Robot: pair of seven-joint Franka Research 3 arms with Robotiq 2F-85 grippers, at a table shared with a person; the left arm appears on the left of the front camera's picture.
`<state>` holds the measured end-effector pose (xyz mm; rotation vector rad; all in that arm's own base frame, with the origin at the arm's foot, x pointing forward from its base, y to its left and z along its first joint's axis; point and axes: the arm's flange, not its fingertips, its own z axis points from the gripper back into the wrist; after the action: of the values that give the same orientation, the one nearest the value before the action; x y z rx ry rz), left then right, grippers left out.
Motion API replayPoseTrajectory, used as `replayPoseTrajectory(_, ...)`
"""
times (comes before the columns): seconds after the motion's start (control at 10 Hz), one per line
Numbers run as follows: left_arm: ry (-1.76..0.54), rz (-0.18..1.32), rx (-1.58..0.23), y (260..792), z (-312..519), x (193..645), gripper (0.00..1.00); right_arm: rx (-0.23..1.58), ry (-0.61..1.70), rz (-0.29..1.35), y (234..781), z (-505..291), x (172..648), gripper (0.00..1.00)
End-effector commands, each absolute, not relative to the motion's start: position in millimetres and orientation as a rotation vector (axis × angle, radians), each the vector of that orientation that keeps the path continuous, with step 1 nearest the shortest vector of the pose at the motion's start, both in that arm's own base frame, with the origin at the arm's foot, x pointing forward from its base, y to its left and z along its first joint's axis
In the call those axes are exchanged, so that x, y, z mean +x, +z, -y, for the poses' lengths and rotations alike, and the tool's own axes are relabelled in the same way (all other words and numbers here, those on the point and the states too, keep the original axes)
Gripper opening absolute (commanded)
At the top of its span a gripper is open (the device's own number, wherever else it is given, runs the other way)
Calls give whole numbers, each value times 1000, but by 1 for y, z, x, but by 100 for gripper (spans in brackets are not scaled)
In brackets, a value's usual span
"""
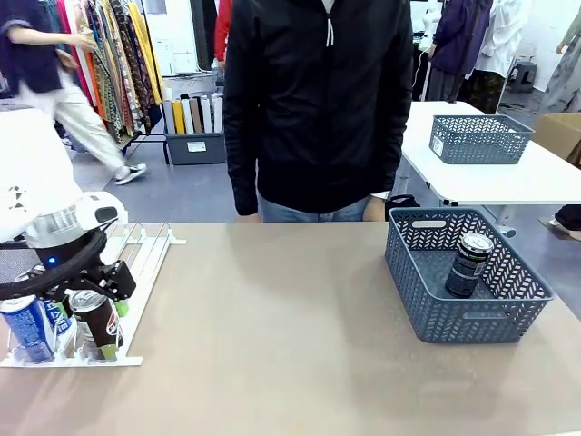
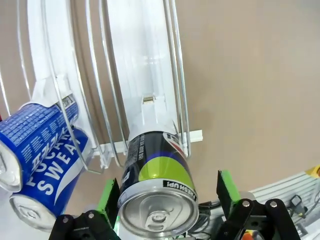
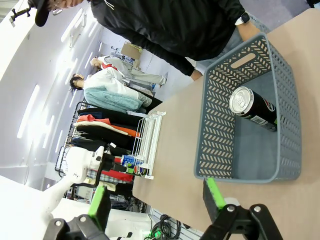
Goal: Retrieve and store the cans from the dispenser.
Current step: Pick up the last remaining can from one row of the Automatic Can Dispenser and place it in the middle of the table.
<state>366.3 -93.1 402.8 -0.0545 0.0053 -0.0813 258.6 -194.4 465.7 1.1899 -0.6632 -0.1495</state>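
A dark can (image 2: 157, 175) with a green label stands at the front stop of the white dispenser (image 2: 145, 75), in its right lane. My left gripper (image 2: 167, 196) is open and straddles this can, a green pad (image 2: 227, 186) on each side, small gaps showing. Two blue cans (image 2: 42, 145) lie in the neighbouring lane. From the front, the left gripper (image 1: 102, 329) hangs over the dispenser (image 1: 145, 259) at the table's left. Another dark can (image 1: 469, 263) stands inside the grey-blue basket (image 1: 472, 318) on the right. My right gripper (image 3: 156, 200) is open with nothing in it, hovering near the basket (image 3: 215, 125).
A person in a black jacket (image 1: 318, 100) stands at the far edge, hands down by their sides. Bare tabletop (image 1: 281, 318) lies between dispenser and basket. A second basket (image 1: 479, 138) sits on a white table behind.
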Motion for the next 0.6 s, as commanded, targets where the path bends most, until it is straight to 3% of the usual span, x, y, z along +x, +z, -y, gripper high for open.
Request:
replayPoseTrajectory(0.0, -82, 2, -41, 396, 93, 364, 100, 1200, -142, 668, 467, 195, 258, 100)
replayPoseTrajectory(0.4, -58, -9, -38, 394, 90, 365, 100, 1200, -142, 668, 467, 195, 258, 100)
replayPoseTrajectory(0.5, -62, 16, -10, 394, 90, 366, 54, 1200, -142, 668, 467, 195, 258, 100)
